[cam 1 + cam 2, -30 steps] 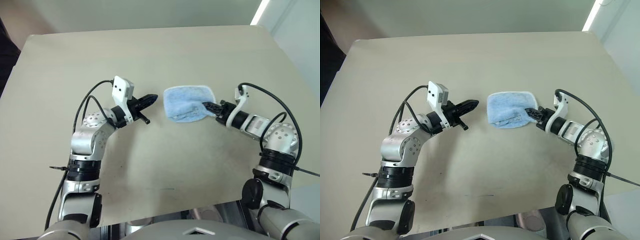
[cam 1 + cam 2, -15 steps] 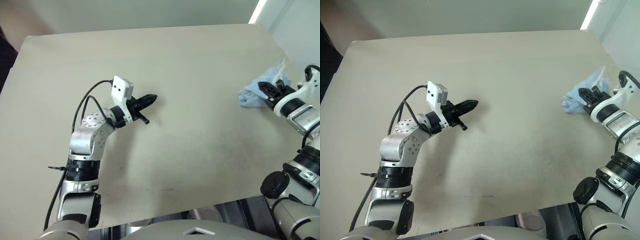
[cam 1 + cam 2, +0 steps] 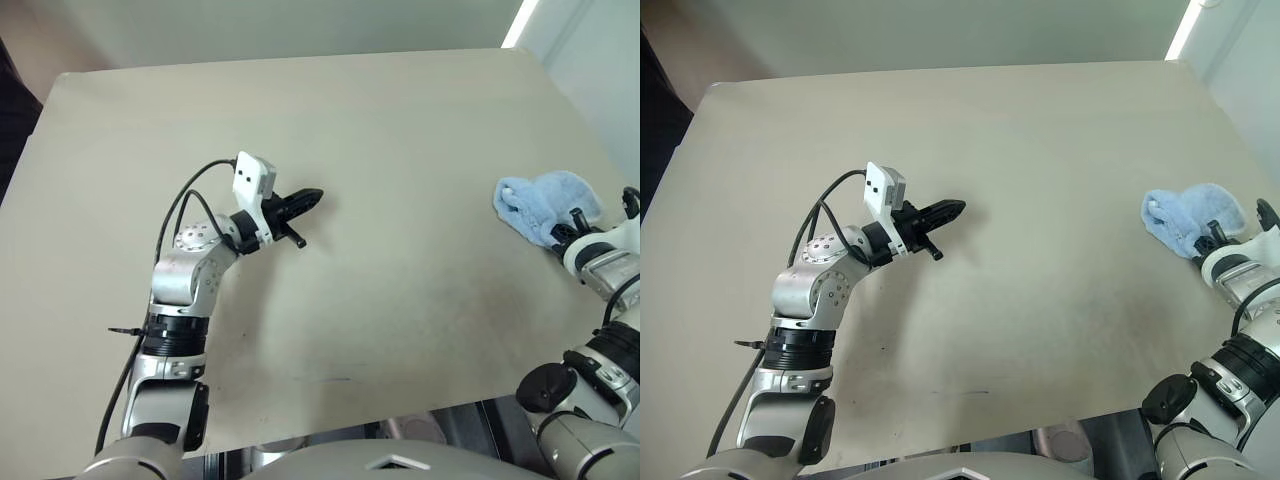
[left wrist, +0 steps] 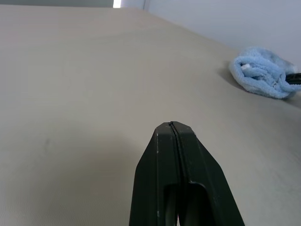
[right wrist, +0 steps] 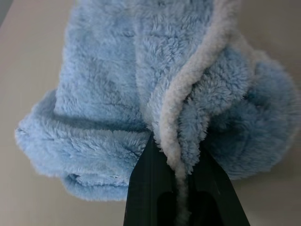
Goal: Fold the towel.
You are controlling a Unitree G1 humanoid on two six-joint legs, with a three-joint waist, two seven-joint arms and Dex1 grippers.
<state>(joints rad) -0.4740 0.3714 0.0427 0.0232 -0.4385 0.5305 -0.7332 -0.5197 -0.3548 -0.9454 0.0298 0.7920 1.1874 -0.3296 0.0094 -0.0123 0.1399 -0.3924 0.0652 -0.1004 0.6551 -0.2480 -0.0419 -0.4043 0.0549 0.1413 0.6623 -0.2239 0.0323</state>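
Towel (image 3: 545, 203) lies bunched in a soft heap near the right edge of the beige worktop (image 3: 400, 150) in the left eye view, with the right gripper (image 3: 572, 226) at its near side, black fingers pressed into the cloth. Far across the bare surface, the left gripper (image 3: 308, 198) hangs above the middle-left of the worktop, its fingers pressed together into a single dark point aimed toward the right, well apart from the towel. From the right eye view the same layout reads: the towel sits by the right edge with the right gripper touching it, and the left gripper is poised over open surface with a white camera block (image 3: 884, 187) on its wrist and a black cable (image 3: 830, 195) looping back along the arm. Looking along the left wrist view, the two fingers meet with only a thin seam between them, holding nothing, and the towel shows as a crumpled blue mound far across the worktop beside the dark tip of the other gripper. At the right wrist view, the fluffy blue cloth is crumpled in thick folds, and a strip of its white edging (image 5: 188, 101) runs down between the two fingers, which pinch the towel there.
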